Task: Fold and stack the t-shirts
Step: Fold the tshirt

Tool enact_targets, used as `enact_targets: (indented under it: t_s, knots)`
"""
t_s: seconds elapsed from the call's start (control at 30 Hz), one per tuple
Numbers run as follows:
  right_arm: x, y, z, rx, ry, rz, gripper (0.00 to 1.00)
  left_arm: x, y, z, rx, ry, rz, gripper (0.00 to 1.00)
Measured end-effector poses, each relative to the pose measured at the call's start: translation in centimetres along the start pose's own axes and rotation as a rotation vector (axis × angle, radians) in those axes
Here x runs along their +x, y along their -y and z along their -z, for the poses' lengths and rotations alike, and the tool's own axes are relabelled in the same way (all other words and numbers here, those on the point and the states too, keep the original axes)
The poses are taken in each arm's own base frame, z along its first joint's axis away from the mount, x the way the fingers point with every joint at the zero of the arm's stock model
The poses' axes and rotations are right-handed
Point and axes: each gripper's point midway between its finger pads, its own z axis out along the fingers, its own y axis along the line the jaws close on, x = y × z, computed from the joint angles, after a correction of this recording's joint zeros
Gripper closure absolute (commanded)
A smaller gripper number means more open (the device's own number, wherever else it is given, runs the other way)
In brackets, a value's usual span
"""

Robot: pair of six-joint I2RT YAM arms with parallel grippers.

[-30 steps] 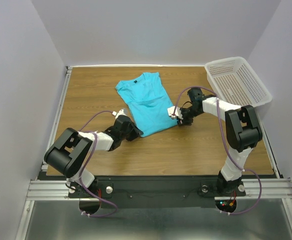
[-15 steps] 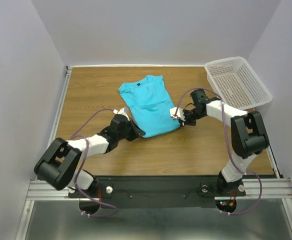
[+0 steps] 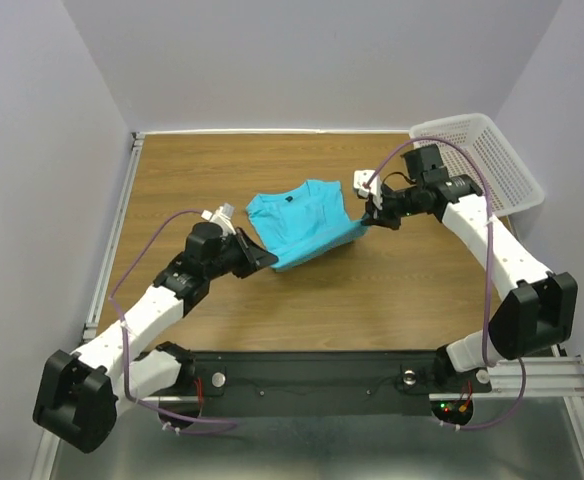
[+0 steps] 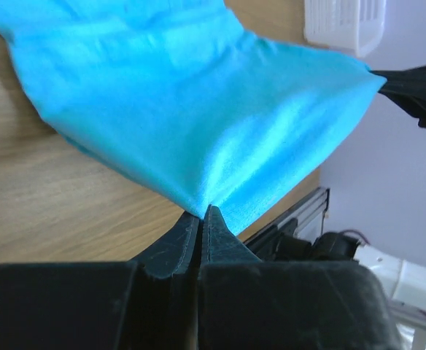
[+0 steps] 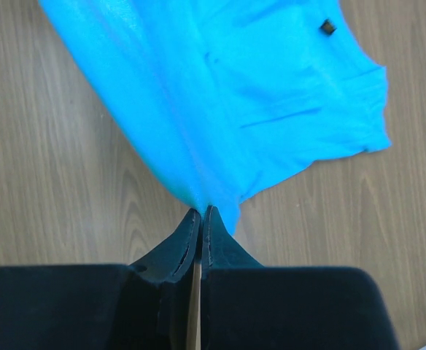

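wooden table: carrying the t-shirt near its middle and the basket at its far right corner.
left gripper: reaching in from the near left, fingers pressed together and pinching the near-left corner of the t-shirt; in the left wrist view, squeezing a point of fabric between the two dark fingertips.
t-shirt: turquoise-blue, hanging stretched between the two grippers along its near edge, that edge lifting off the wood; collar end lying on the table on the far side.
neck label: small and dark, sitting just inside the round neck and facing up.
right gripper: coming in from the right, fingers closed tight and pinching the near-right corner of the t-shirt, fabric fanning away from the fingertips in the right wrist view.
white perforated basket: standing at the far right, apart from the t-shirt, just behind the right arm.
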Motion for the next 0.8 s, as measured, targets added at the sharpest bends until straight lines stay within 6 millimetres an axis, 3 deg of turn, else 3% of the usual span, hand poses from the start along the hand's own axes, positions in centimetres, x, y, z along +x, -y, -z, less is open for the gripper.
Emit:
enact_targets:
  t_s: [0.2, 0.33, 0.57, 0.8]
  knots:
    - [-3.2, 5.1, -0.8, 0.025, 0.044, -0.046, 0.99, -6.5, 0.1, -0.2, -0.020, 0.103, 0.023, 1.00]
    - [-2.6, 8.4, -3.4, 0.015, 0.034, -0.105, 0.99, -10.0, -0.8, -1.8, -0.035, 0.109, 0.018, 1.00]
    - [-0.9, 11.7, -6.8, 0.016, 0.011, -0.196, 0.99, -12.8, -3.5, -4.1, -0.074, 0.081, 0.021, 1.00]
    - [-1.0, 14.1, -8.2, 0.055, 0.012, -0.235, 1.00, -14.8, -5.4, -5.6, -0.082, 0.065, 0.011, 1.00]
